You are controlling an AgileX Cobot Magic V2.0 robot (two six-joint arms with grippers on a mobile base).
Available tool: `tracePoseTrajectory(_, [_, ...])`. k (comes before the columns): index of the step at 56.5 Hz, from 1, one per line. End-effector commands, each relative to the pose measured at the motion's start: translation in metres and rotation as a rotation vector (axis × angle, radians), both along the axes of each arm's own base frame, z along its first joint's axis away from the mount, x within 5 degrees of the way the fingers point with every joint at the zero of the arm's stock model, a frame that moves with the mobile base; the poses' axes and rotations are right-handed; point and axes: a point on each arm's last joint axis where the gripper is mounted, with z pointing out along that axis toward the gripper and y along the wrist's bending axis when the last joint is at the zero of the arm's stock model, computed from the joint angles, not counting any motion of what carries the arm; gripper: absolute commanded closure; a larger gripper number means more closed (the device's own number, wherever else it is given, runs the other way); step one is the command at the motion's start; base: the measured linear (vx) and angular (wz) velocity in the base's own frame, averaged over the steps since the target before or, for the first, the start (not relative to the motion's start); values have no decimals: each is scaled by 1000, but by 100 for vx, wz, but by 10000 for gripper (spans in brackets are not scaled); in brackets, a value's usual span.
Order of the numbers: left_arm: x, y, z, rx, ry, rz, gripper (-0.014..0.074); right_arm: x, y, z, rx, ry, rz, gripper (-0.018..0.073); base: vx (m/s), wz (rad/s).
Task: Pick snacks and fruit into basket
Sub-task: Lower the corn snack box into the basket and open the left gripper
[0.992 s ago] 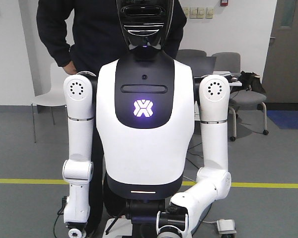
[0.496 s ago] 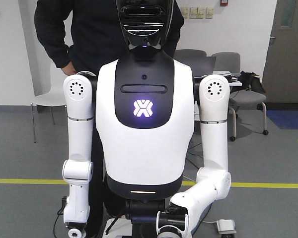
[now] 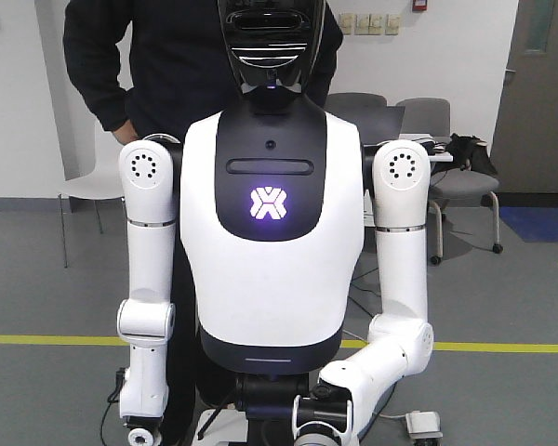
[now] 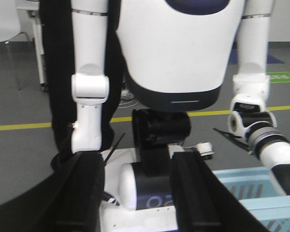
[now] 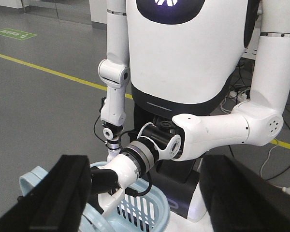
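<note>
Both gaped wide, empty: left end effector [image 4: 135, 164], right end effector [image 5: 145, 164]. Just ahead of the right lay the basket [image 5: 140, 211]; fruit unseen.

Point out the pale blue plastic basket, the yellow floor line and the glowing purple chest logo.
Pale blue plastic basket [image 5: 145, 211]: right wrist view, slatted front wall.
Yellow floor line [image 3: 46, 340]: exterior front view, left stretch.
Glowing purple chest logo [image 3: 269, 203]: exterior front view, centre.

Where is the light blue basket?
The basket sits low in the right wrist view, in front of the white robot, under its outstretched forearm.
</note>
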Motion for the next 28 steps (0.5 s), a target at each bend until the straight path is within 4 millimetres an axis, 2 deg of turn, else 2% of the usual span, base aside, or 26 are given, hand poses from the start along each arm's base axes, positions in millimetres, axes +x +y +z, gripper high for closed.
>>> tracePoseTrajectory(1, [-4,7,11,-5,-30,70,185,2,-2,13,33,-63,-37,29,0,0])
tracePoseTrajectory(28, [-5,10,9,-15,-9,95,185,2,-2,13,33,-63,-37,29,0,0])
